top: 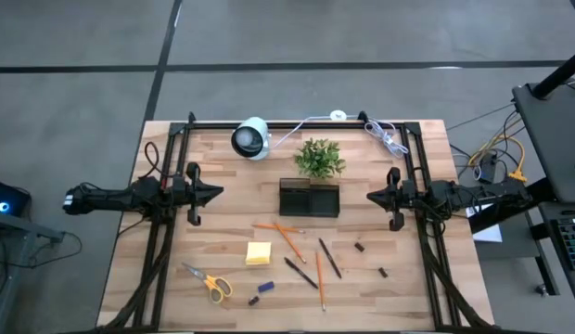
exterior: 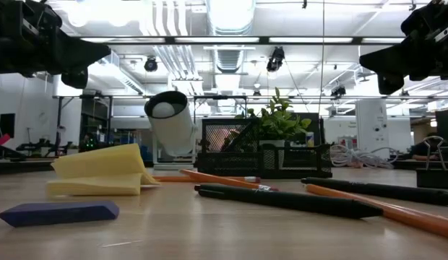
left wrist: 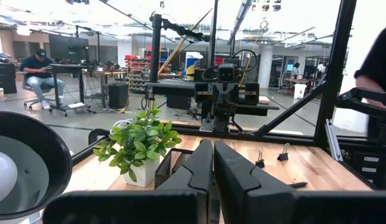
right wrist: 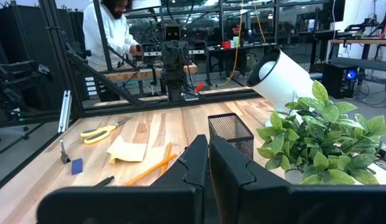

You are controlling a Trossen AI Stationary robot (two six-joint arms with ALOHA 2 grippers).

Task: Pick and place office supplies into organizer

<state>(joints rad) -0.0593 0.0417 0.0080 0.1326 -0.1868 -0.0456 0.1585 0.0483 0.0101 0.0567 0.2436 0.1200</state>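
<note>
The black mesh organizer [top: 309, 199] stands at the table's middle, in front of the potted plant. Before it lie orange and dark pencils [top: 289, 241], a yellow sticky-note pad [top: 259, 252], yellow-handled scissors [top: 207, 282], a small blue block [top: 266, 287] and tiny dark clips [top: 360, 247]. My left gripper [top: 218, 193] hangs shut above the table's left side, pointing level toward the middle. My right gripper [top: 371, 196] hangs shut above the right side, facing it. In the wrist views the left gripper [left wrist: 213, 155] and the right gripper [right wrist: 208, 152] show closed fingers holding nothing.
A green potted plant [top: 320, 159] and a white lamp stand behind the organizer. A white cable [top: 385, 137] lies at the far right corner. Black frame rails [top: 167, 232] run along both table sides. A person [right wrist: 109, 34] stands beyond the table's left edge.
</note>
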